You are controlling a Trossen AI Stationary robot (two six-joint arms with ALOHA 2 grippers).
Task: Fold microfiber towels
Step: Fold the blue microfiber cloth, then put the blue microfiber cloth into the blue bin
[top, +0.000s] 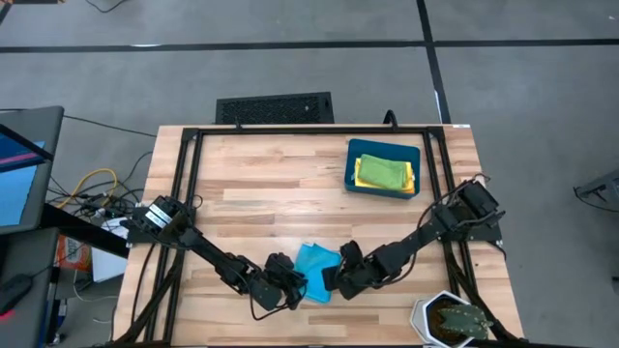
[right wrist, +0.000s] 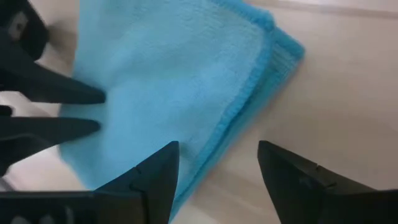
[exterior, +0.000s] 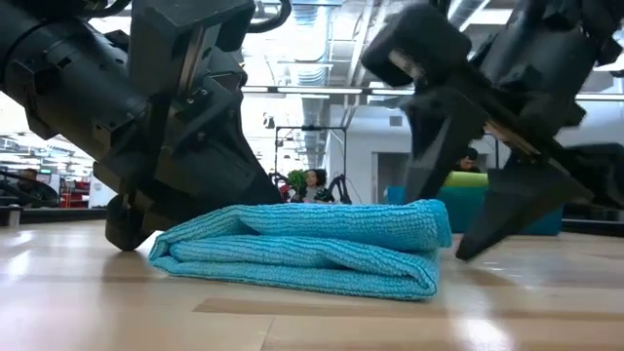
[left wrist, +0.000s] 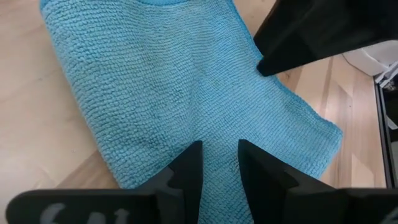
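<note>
One light blue microfiber towel (top: 317,263) lies folded in several layers near the table's front edge, its underside flat on the wood (exterior: 302,249). My left gripper (top: 293,286) is at its near-left part, fingers a narrow gap apart with towel beneath them (left wrist: 221,152). My right gripper (top: 334,277) stands open at the towel's right edge (right wrist: 217,155). One of its fingers is over the cloth and the other over bare wood, and they touch nothing. Green (top: 379,174) and yellow (top: 412,180) towels lie in a bin. My left gripper has the blue towel's near-left part (left wrist: 221,127) under its two fingers. They come slanting down from the table's near-left. The towel stays folded and flat on the table. No layers are pinched.
The dark teal bin (top: 350,179) stands at the far right of the table. A white pot with a plant (top: 450,319) sits at the near right corner. Black frame rails (top: 184,174) run along the table's sides. Bare wood lies between the towel and the bin.
</note>
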